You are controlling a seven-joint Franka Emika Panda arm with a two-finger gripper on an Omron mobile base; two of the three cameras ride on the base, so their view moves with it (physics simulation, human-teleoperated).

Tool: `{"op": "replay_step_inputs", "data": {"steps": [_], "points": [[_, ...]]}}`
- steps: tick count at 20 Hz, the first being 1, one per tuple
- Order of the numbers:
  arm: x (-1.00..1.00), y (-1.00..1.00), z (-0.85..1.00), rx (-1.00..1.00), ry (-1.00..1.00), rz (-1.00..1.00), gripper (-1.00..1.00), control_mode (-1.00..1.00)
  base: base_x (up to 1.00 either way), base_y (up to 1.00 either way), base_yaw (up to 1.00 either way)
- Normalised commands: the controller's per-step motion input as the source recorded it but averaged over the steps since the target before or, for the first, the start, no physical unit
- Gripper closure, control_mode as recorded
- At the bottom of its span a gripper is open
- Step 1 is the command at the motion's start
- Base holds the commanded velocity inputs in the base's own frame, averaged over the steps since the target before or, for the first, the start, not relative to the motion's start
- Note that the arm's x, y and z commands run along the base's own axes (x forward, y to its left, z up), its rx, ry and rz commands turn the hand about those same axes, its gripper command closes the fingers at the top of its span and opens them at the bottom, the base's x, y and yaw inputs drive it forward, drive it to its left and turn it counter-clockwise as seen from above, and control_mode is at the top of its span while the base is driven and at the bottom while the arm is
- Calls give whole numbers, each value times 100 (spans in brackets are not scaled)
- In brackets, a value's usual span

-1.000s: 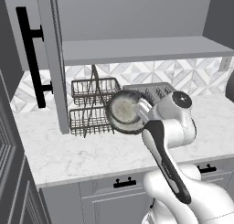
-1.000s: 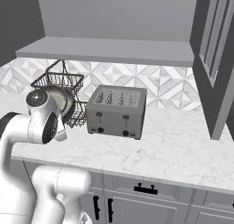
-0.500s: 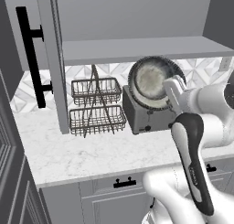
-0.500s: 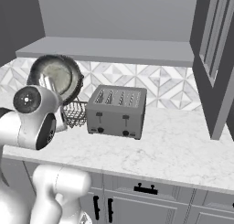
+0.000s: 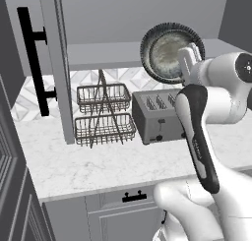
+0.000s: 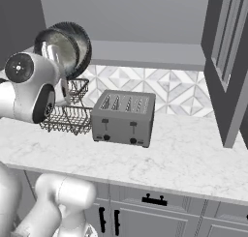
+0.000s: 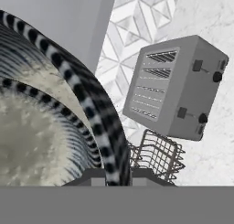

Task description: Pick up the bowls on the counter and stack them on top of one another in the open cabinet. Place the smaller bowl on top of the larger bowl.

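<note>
Tool (image 5: 186,63) clamped on the ribbed dark rim of the round, speckled larger bowl (image 5: 170,52), tilted on edge above the boxy steel toaster (image 5: 158,114)

rendered home kitchen: marble counter (image 6: 193,154) over grey drawers (image 6: 155,207), tiled backsplash (image 6: 179,93), toaster (image 6: 123,117), wire baskets (image 5: 104,114), wall cabinet (image 5: 98,53) stood there.

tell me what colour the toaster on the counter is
Plain grey toaster with small black knobs, clearest in the right base view.

A boxy grey four-slot toaster (image 5: 160,114) stands near the patterned white tile backsplash (image 6: 180,92). Just beside it sits a two-tier dark wire basket rack (image 5: 104,117), its tiers stacked.
</note>
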Motion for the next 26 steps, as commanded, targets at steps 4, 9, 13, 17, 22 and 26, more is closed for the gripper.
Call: {"op": "replay_step_inputs", "data": {"steps": [4, 9, 13, 17, 22, 26], "points": [[92, 0, 43, 1, -1, -5, 100, -100, 0, 0, 0], [96, 0, 0, 0, 5, 0, 100, -100, 0, 0, 0], [95, 0, 0, 0, 8, 0, 100, -100, 0, 0, 0], [97, 0, 0, 0, 1, 0, 100, -100, 0, 0, 0], [85, 0, 0, 0, 0, 0, 100, -100, 0, 0, 0], [59, 8, 0, 0, 1, -1, -100, -100, 0, 0, 0]]}}
